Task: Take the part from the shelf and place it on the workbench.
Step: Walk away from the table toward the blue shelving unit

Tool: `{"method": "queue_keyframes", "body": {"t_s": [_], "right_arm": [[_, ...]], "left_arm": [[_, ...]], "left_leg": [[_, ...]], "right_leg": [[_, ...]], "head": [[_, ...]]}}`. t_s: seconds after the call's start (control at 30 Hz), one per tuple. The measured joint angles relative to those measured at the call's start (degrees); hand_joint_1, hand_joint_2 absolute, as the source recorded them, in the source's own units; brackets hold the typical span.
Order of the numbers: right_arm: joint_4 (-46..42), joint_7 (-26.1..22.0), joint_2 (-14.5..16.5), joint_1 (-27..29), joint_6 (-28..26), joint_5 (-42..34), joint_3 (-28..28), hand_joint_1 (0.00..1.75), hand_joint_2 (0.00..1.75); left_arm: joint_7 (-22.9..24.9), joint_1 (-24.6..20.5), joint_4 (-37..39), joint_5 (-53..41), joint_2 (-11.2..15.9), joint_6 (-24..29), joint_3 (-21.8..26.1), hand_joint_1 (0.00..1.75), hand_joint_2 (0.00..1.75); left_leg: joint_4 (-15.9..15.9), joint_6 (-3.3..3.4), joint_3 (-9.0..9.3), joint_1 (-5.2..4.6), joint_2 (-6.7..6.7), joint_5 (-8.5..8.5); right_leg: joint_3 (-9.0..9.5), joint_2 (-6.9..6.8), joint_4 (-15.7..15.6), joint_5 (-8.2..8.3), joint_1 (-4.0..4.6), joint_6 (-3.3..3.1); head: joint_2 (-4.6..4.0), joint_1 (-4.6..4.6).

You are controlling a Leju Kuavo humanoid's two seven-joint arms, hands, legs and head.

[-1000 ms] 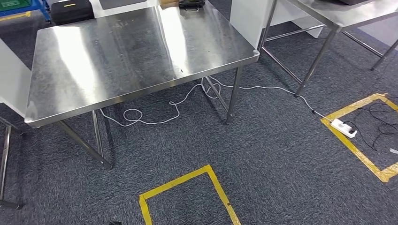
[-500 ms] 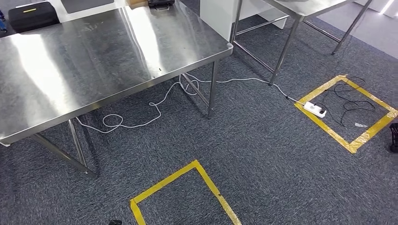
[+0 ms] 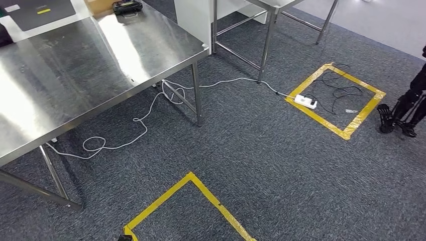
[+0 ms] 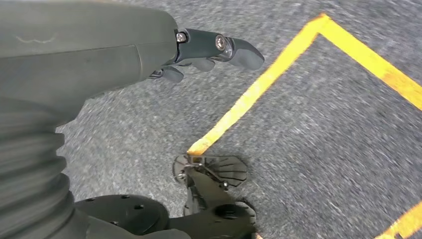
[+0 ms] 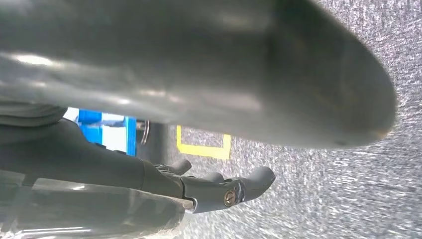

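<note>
The stainless steel workbench stands at the left of the head view, its top bare apart from a black device at its far edge. My left hand hangs over grey carpet beside a yellow tape line, fingers stretched out and apart with nothing in them. In the right wrist view my right hand also hangs above the carpet. Its thick thumb is blurred close to the camera, and the fingers are loosely extended and hold nothing.
A white cable runs under the workbench to a power strip inside a yellow taped square. Another taped square lies just ahead on the carpet. A second steel table stands behind, and another robot's black legs stand at the right.
The whole head view has swung to the right, so the camera has turned: the workbench and the far taped square have slid to the left and another robot's legs have come in.
</note>
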Motion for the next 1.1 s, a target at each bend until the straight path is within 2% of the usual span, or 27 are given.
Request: {"method": "queue_keyframes", "body": {"t_s": [0.07, 0.1, 0.17, 0.2, 0.23, 0.3, 0.37, 0.4, 0.43, 0.47, 0.5, 0.53, 0.57, 0.6, 0.67, 0.7, 0.73, 0.77, 0.8, 0.83, 0.87, 0.9, 0.93, 0.97, 1.0, 1.07, 1.1], "right_arm": [[-0.01, 0.03, 0.11, -0.17, 0.01, 0.09, 0.0, 0.0, 0.0], [-0.01, 0.04, 0.18, -0.19, 0.02, 0.1, -0.01, 0.0, 0.0], [0.0, 0.1, 0.27, -0.1, 0.04, 0.09, -0.02, 0.0, 0.0], [0.0, 0.15, 0.27, -0.02, 0.05, 0.08, -0.04, 0.0, 0.0], [0.0, 0.19, 0.27, -0.02, 0.06, 0.07, -0.05, 0.0, 0.0], [0.0, 0.23, 0.22, -0.22, 0.06, 0.06, -0.08, 0.0, 0.0], [0.0, 0.23, 0.19, -0.35, 0.09, 0.05, -0.12, 0.0, 0.0], [0.0, 0.23, 0.15, -0.28, 0.15, 0.04, -0.19, 0.0, 0.0], [0.0, 0.23, 0.11, -0.19, 0.21, 0.04, -0.27, 0.0, 0.0], [0.0, 0.22, 0.03, -0.11, 0.27, 0.04, -0.35, 0.0, 0.0], [0.0, 0.19, -0.05, -0.12, 0.29, 0.04, -0.43, 0.0, 0.0], [0.0, 0.15, -0.06, -0.22, 0.3, 0.05, -0.45, 0.0, 0.0], [0.0, 0.11, -0.08, -0.35, 0.31, 0.05, -0.47, 0.0, 0.0], [0.0, 0.04, -0.05, -0.41, 0.31, 0.05, -0.49, 0.0, 0.0], [0.0, -0.11, -0.08, -0.38, 0.32, -0.03, -0.69, 0.0, 0.0], [0.0, -0.2, -0.09, -0.29, 0.32, -0.14, -0.88, 0.0, 0.0], [0.0, -0.29, -0.14, -0.26, 0.32, -0.36, -1.15, 0.0, 0.0], [0.0, -0.45, -0.17, -0.26, 0.34, -0.63, -1.46, 0.0, 0.0], [0.0, -0.66, -0.2, -0.27, 0.37, -0.94, -1.78, 0.0, 0.0], [0.0, -0.93, -0.23, -0.29, 0.43, -1.27, -2.14, 0.0, 0.0], [0.0, -1.24, -0.23, -0.29, 0.48, -1.58, -2.54, 0.0, 0.0], [0.0, -1.52, -0.23, -0.24, 0.5, -1.99, -2.93, 0.0, 0.0], [0.0, -1.81, -0.23, -0.16, 0.44, -2.7, -3.44, 0.0, 0.0], [0.0, -2.1, -0.22, -0.1, 0.3, -3.65, -4.07, 0.0, 0.0], [0.0, -2.43, -0.2, -0.06, 0.1, -4.89, -4.8, 0.0, 0.0], [-0.01, -3.27, 0.04, -0.17, -0.39, -8.43, -6.95, 0.0, 0.0], [-0.01, -3.71, 0.19, -0.26, -0.61, -10.2, -8.22, 0.0, 0.0]], "left_arm": [[0.06, -0.02, 0.01, -0.05, 0.17, -0.04, -0.01, 0.0, 1.75], [0.13, -0.06, 0.01, -0.09, 0.25, -0.06, -0.01, 0.0, 1.75], [0.25, -0.2, 0.02, -0.17, 0.22, -0.09, -0.04, 0.0, 1.75], [0.28, -0.26, 0.02, -0.16, 0.17, -0.15, -0.05, 0.0, 1.75], [0.29, -0.29, 0.02, -0.09, 0.12, -0.31, -0.05, 0.0, 1.75], [0.34, -0.25, 0.02, 0.35, 0.09, -0.91, -0.02, 0.0, 0.87], [0.82, -0.16, 0.02, 1.2, 0.13, -2.52, 0.07, 0.0, 0.0], [1.46, -0.15, 0.03, 1.74, 0.13, -4.05, 0.14, 0.0, 0.0], [2.26, -0.16, 0.05, 2.28, 0.14, -5.77, 0.24, 0.0, 0.0], [3.09, -0.17, 0.07, 2.76, 0.13, -7.46, 0.38, 0.0, 0.0], [3.81, -0.18, 0.08, 3.16, 0.12, -8.8, 0.55, 0.0, 0.0], [4.25, -0.18, 0.08, 3.39, 0.14, -9.58, 0.73, 0.0, 0.0], [4.52, -0.19, 0.09, 3.51, 0.15, -9.98, 0.93, 0.0, 0.0], [4.83, -0.23, 0.09, 3.51, 0.17, -10.18, 1.08, 0.0, 0.0], [6.21, -0.34, 0.1, 3.46, 0.21, -10.96, 1.26, 0.0, 0.0], [7.17, -0.37, 0.1, 3.54, 0.26, -11.55, 1.38, 0.0, 0.0], [8.15, -0.34, 0.1, 3.8, 0.32, -12.32, 1.58, 0.0, 0.0], [8.96, -0.24, 0.1, 4.15, 0.4, -13.1, 1.89, 0.0, 0.0], [9.54, -0.11, 0.11, 4.49, 0.51, -13.83, 2.26, 0.0, 0.0], [9.95, 0.03, 0.13, 4.83, 0.61, -14.49, 2.64, 0.0, 0.0], [10.27, 0.15, 0.15, 5.07, 0.7, -15.03, 3.01, 0.0, 0.0], [10.48, 0.22, 0.17, 5.28, 0.76, -15.52, 3.34, 0.0, 0.0], [10.62, 0.25, 0.18, 5.55, 0.79, -16.0, 3.67, 0.0, 0.0], [10.73, 0.25, 0.19, 5.75, 0.79, -16.5, 3.98, 0.0, 0.0], [10.78, 0.25, 0.2, 5.99, 0.8, -16.97, 4.25, 0.0, 0.0], [10.8, 0.31, 0.22, 6.59, 1.01, -17.82, 4.82, 0.0, 0.0], [10.83, 0.32, 0.24, 6.88, 1.11, -18.16, 5.12, 0.0, 0.0]], "left_leg": [[-5.7, 0.95, 2.72, -0.09, -2.26, 2.17], [-6.41, 1.19, 3.0, -0.18, -2.66, 2.17], [-7.11, 1.43, 3.03, -0.24, -1.44, 2.59], [-7.76, 1.53, 3.17, -0.17, -0.74, 2.98], [-8.41, 1.7, 3.24, -0.09, 0.08, 3.43], [-9.09, 1.85, 3.1, -0.2, 1.78, 3.95], [-9.07, 1.81, 2.71, -0.37, 3.57, 4.05], [-9.06, 1.74, 2.6, -0.4, 4.42, 4.1], [-9.04, 1.63, 2.54, -0.39, 5.2, 4.14], [-8.97, 1.46, 2.52, -0.37, 5.95, 4.14], [-8.81, 1.21, 2.53, -0.37, 6.63, 4.08], [-8.56, 0.83, 2.48, -0.51, 7.27, 3.89], [-8.31, 0.37, 2.5, -0.66, 7.92, 3.66], [-8.11, -0.04, 2.54, -0.79, 8.5, 3.47], [-7.99, -0.76, 2.8, -0.66, 9.62, 3.22], [-7.63, -1.16, 2.77, -0.39, 9.16, 2.82], [-6.47, -1.53, 2.39, -0.13, 7.87, 1.73], [-4.07, -1.84, 1.44, 0.07, 6.07, -0.11], [-0.6, -2.02, 0.02, 0.18, 4.12, -2.41], [3.64, -1.99, -1.76, 0.2, 2.9, -4.75], [7.33, -1.92, -3.33, 0.2, 2.4, -6.32], [9.41, -1.77, -4.23, 0.2, 2.23, -6.76], [9.34, -1.53, -4.14, 0.19, 2.13, -5.99], [6.79, -1.19, -2.9, 0.18, 1.84, -4.12], [2.78, -0.73, -0.96, 0.15, 1.04, -1.75], [-4.36, 0.23, 2.36, 0.08, -1.69, 1.4], [-6.08, 0.55, 3.06, -0.02, -2.61, 1.91]], "right_leg": [[-0.19, 1.38, 0.05, 0.26, 0.11, 0.42], [-0.44, 1.95, 0.05, 0.44, 0.01, 0.72], [-1.11, 2.72, 0.04, 0.82, -0.02, 1.36], [-1.66, 1.86, 0.48, 0.64, 0.09, 1.51], [-2.7, 0.41, 1.97, -0.16, 0.22, 1.5], [-6.17, -2.93, 8.39, -3.33, 0.16, 1.23], [-9.67, -3.97, 15.83, -6.2, -0.23, 1.51], [-10.15, -4.19, 17.33, -6.57, -0.46, 1.99], [-9.33, -4.47, 16.35, -6.05, -0.68, 2.64], [-7.19, -5.1, 12.89, -4.85, -0.92, 3.35], [-4.38, -6.43, 8.27, -3.52, -1.12, 3.94], [-1.95, -8.01, 4.2, -2.4, -1.13, 4.19], [-0.33, -9.08, 1.33, -1.62, -1.09, 4.02], [0.21, -9.66, 0.11, -1.3, -0.96, 3.59], [-0.21, -8.46, -0.03, -1.01, -0.78, 2.43], [-0.26, -7.8, -0.07, -0.88, -0.88, 2.03], [-0.23, -7.12, -0.09, -0.64, -1.01, 1.52], [-0.21, -6.44, -0.12, -0.39, -1.15, 1.1], [-0.29, -5.77, -0.11, -0.19, -1.11, 0.79], [-0.47, -5.05, -0.09, 0.0, -0.92, 0.5], [-0.6, -4.26, -0.07, 0.08, -0.71, 0.38], [-0.66, -3.45, -0.06, 0.15, -0.51, 0.3], [-0.64, -2.62, -0.04, 0.19, -0.36, 0.27], [-0.54, -1.8, -0.02, 0.21, -0.25, 0.29], [-0.42, -1.01, -0.02, 0.23, -0.18, 0.33], [-0.48, 0.38, 0.07, 0.42, -0.01, 0.63], [-0.73, 1.01, 0.1, 0.6, -0.07, 0.91]], "head": [[0.0, 0.0], [0.0, -0.07], [0.0, -0.22], [0.0, -0.2], [0.0, -0.07], [0.0, 0.12], [0.0, 0.22], [0.0, 0.2], [0.0, 0.24], [0.0, 0.23], [0.0, 0.25], [0.0, 0.26], [0.0, 0.14], [0.0, 0.08], [0.0, -0.09], [0.0, -0.08], [0.0, -0.13], [0.0, -0.14], [0.0, -0.2], [0.0, -0.21], [0.0, -0.21], [0.0, -0.22], [0.0, -0.2], [0.0, -0.2], [0.0, -0.19], [0.0, -0.11], [0.0, -0.17]]}}
